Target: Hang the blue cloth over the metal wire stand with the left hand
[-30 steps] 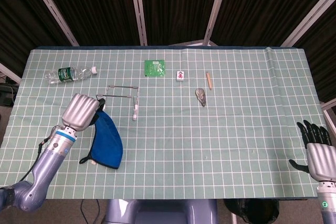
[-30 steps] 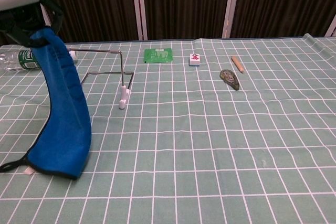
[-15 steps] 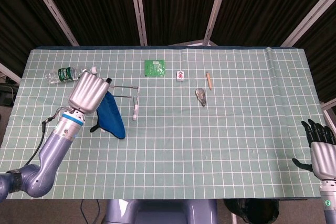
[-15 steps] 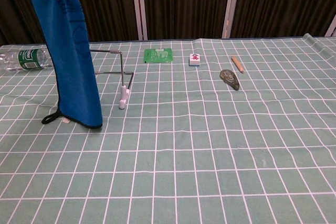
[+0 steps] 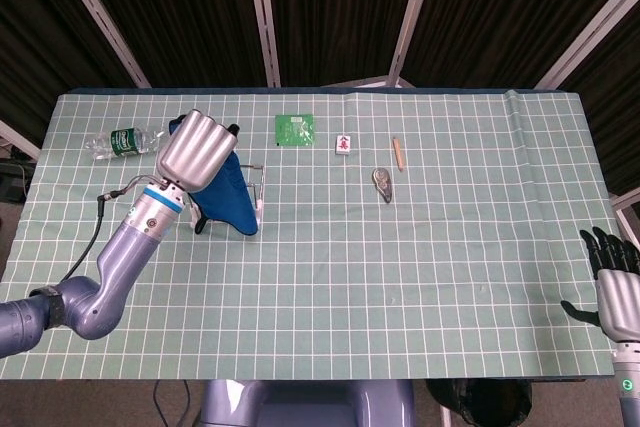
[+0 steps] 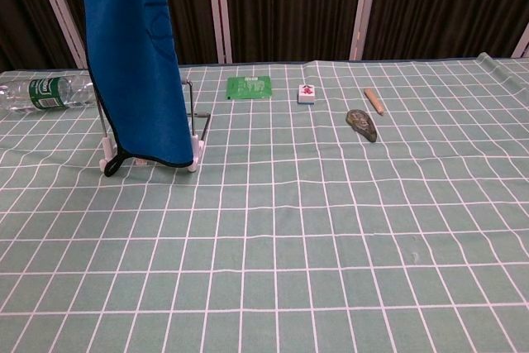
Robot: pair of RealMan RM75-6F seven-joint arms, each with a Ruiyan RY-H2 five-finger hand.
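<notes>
1. Head view catches the right hand (image 5: 616, 285) nearest, at the counter's (image 5: 420, 277) front right corner, holding nothing, fingers spread.
2. Farther in, the left hand (image 5: 198, 151) grips the top of the blue cloth (image 6: 136, 59), which hangs down in front of the metal wire stand (image 6: 195, 132), its lower edge level with the stand's white feet.
3. Toward the far edge lie a plastic bottle (image 5: 122, 141), green packet (image 5: 294, 129), small tile (image 5: 344, 143) and wooden stick (image 5: 397, 153).
</notes>
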